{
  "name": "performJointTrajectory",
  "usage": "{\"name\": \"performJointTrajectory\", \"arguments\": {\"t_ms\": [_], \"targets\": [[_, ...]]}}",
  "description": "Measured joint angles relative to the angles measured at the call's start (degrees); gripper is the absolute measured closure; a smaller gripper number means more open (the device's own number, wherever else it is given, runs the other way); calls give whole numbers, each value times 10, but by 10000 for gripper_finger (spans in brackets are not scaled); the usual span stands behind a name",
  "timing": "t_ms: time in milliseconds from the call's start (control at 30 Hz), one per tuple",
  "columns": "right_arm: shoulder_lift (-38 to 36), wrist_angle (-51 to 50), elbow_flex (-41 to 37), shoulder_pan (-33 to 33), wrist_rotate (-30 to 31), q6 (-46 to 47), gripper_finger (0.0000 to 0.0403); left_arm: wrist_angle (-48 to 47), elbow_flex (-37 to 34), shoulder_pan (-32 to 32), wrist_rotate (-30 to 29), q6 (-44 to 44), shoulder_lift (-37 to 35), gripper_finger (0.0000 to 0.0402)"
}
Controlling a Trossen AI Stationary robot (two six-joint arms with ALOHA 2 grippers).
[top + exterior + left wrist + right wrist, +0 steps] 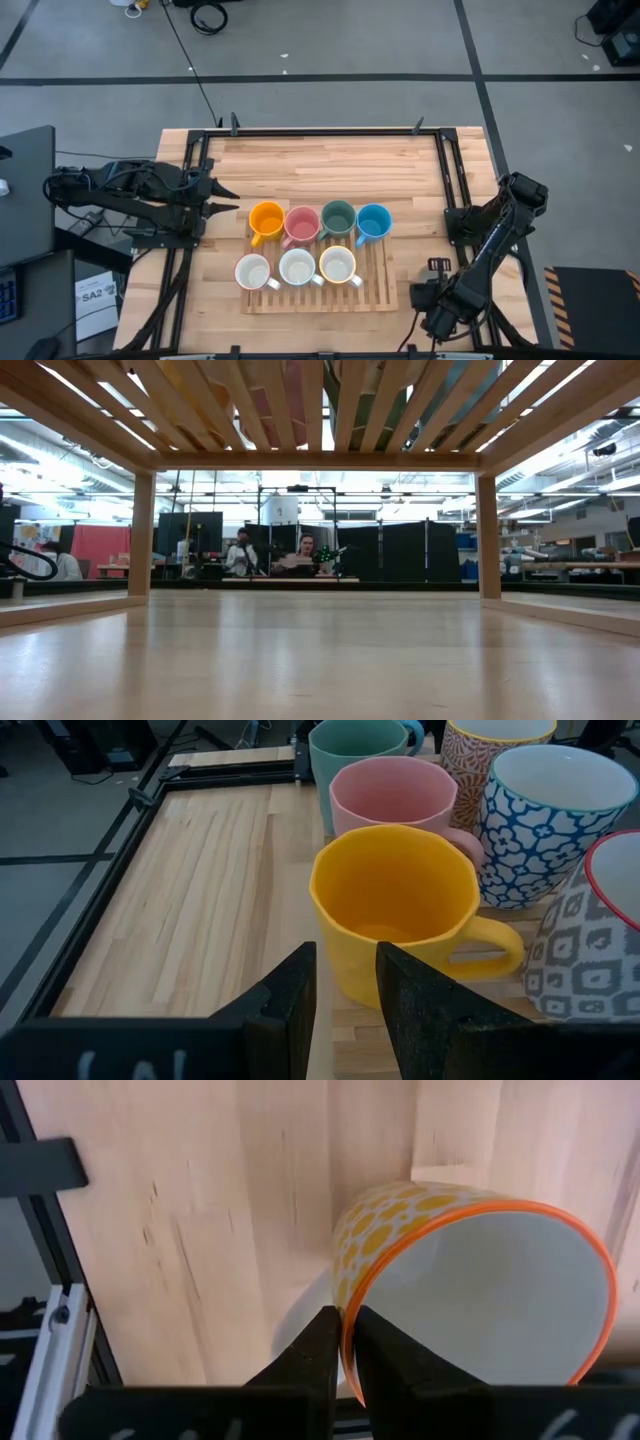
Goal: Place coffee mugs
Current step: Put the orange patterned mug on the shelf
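Mugs on rack: seven on the slatted wooden rack (385,290) at table centre.
Back row: four – orange mug (266,219), pink mug (301,224), green mug (338,218), blue mug (373,222), running nine to three o'clock.
Front row: three white-inside mugs (297,268), side by side.
Eighth mug: orange-rimmed dotted mug (470,1280), clamped by its wall.
Right gripper (345,1342): at the table's five o'clock corner, fingers pinched narrow on that mug's rim.
Left gripper (345,982): at nine o'clock just beside the orange mug, fingers narrowly apart, holding nothing.
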Motion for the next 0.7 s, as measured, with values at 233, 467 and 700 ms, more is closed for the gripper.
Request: {"name": "performJointTrajectory", "arguments": {"t_ms": [233,467,700], "targets": [[0,0,0,0,-14,37,359,0,0,0,0,0,0,288],[1,0,0,0,-16,37,337,0,0,0,0,0,0,288],[1,-1,0,0,-17,43,294,0,0,0,0,0,0,288]]}}
